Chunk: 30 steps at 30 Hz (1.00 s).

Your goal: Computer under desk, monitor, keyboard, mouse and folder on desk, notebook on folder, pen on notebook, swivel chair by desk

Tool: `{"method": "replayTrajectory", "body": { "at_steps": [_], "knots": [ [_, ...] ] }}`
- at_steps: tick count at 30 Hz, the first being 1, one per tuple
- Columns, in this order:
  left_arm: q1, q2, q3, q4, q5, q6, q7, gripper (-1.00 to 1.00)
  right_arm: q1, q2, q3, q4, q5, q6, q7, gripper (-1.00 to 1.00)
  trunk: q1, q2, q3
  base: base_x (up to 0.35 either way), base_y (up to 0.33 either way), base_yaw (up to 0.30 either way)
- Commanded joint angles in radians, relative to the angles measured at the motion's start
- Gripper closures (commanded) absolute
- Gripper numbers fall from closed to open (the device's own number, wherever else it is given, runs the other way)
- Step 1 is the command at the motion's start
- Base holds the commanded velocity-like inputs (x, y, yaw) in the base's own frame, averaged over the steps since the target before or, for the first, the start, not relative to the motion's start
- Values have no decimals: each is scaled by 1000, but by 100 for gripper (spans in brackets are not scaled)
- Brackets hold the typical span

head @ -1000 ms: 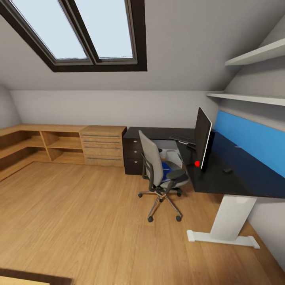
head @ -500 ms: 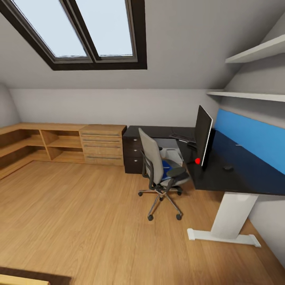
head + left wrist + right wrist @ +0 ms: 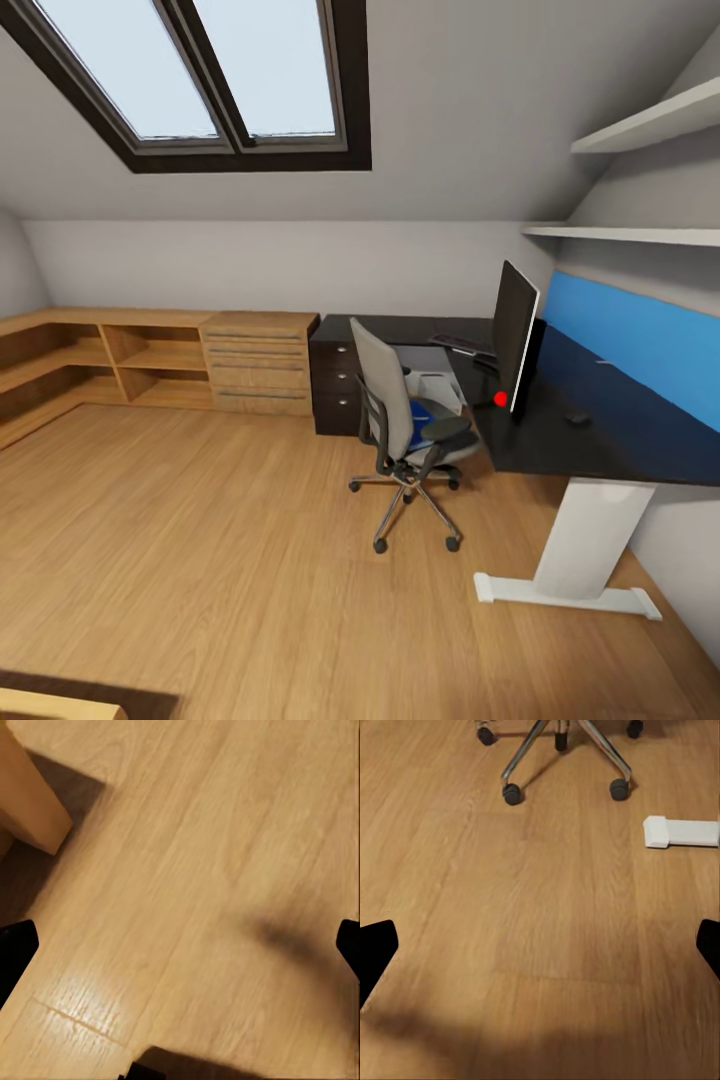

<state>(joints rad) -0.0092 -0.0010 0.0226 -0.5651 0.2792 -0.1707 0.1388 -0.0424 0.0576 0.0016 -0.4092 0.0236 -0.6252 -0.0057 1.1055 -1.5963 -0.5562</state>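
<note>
The black L-shaped desk (image 3: 590, 440) with its blue back panel runs along the right wall. On it the monitor (image 3: 514, 340) stands edge-on, with the keyboard (image 3: 460, 343) behind it and the mouse (image 3: 575, 418) to its right. The grey swivel chair (image 3: 385, 400) stands in front of the desk corner, and the blue folder (image 3: 428, 418) lies on its seat. Behind the chair, the light grey computer (image 3: 432, 385) sits under the desk. My left gripper (image 3: 180, 952) and right gripper (image 3: 540, 952) both hang open over the wooden floor with nothing between their fingers. The chair's chrome base (image 3: 562, 742) lies ahead of the right gripper.
A light wooden dresser (image 3: 260, 365) and low open shelves (image 3: 90, 365) line the back wall on the left. The desk's white foot (image 3: 565, 598) (image 3: 681, 832) rests on the floor at the right. A wooden furniture corner (image 3: 26, 795) is near the left gripper. Two wall shelves (image 3: 640, 130) hang above the desk.
The head view has shifted slightly, so the camera has moved. Chair, desk and the things on it keep their places.
</note>
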Motion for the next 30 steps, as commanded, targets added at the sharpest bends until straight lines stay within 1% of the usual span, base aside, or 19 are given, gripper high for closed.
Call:
{"method": "replayTrajectory", "body": {
  "at_steps": [1,2,3,4,5,6,7,8,9,10,11,12,13,14,16,18,24,30],
  "knots": [
    [-1,0,-1,-32,7,17,1,-100,-3,3,0,-21,1,5,-2,-100,4,-8,-4,0,0,0],
    [-1,0,0,-105,8,72,5,-100,-15,7,0,-62,0,26,-5,-100,8,-15,-7,0,0,0],
    [-7,-3,-1,-268,9,242,28,-100,-83,12,0,-120,-2,100,-22,-100,12,-22,-11,0,0,0],
    [-13,-5,-1,-306,9,293,35,-100,-109,13,0,-127,-3,127,-28,-100,15,-29,-14,0,0,0],
    [-32,-13,-1,-372,9,395,48,-100,-168,14,-1,-131,-5,190,-39,-100,19,-36,-17,0,0,0],
    [-61,-27,-1,-417,8,483,57,-100,-233,16,-2,-124,-8,260,-52,-100,23,-43,-20,0,0,0],
    [-180,-57,-2,-438,8,616,69,-100,-412,17,-3,-59,-15,406,-91,-100,27,-50,-23,0,0,0],
    [-211,-60,-2,-425,8,630,71,-100,-450,17,-3,-39,-18,424,-100,-100,31,-57,-26,0,0,0],
    [-275,-64,-2,-382,8,650,73,-100,-524,18,-4,7,-29,448,-117,-100,35,-64,-29,0,0,0],
    [-310,-65,-1,-356,8,657,73,-100,-558,20,-4,30,-39,457,-124,-100,38,-71,-32,0,0,0],
    [-378,-67,-1,-297,10,667,74,-100,-622,25,-4,75,-66,470,-136,-100,42,-78,-36,0,0,0],
    [-410,-67,-1,-267,10,670,74,-100,-651,28,-4,94,-82,475,-140,-100,46,-85,-39,0,0,0],
    [-488,-68,0,-196,11,676,72,-100,-715,34,-5,139,-131,484,-148,-100,50,-92,-42,0,0,0],
    [-520,-70,1,-170,12,678,70,-100,-741,36,-4,157,-157,488,-151,-100,54,-99,-45,0,0,0],
    [-547,-73,1,-160,12,679,67,-100,-764,39,-4,172,-179,492,-154,-100,61,-113,-51,0,0,0],
    [-561,-75,2,-177,12,680,65,-100,-776,40,-2,181,-191,494,-155,-100,69,-127,-58,0,0,0],
    [-571,-76,3,-201,12,678,64,-100,-785,44,2,191,-199,496,-156,-100,92,-169,-76,0,0,0],
    [-570,-76,3,-249,10,673,63,-100,-788,46,4,195,-201,496,-156,-100,115,-211,-95,0,0,0]
  ]
}}
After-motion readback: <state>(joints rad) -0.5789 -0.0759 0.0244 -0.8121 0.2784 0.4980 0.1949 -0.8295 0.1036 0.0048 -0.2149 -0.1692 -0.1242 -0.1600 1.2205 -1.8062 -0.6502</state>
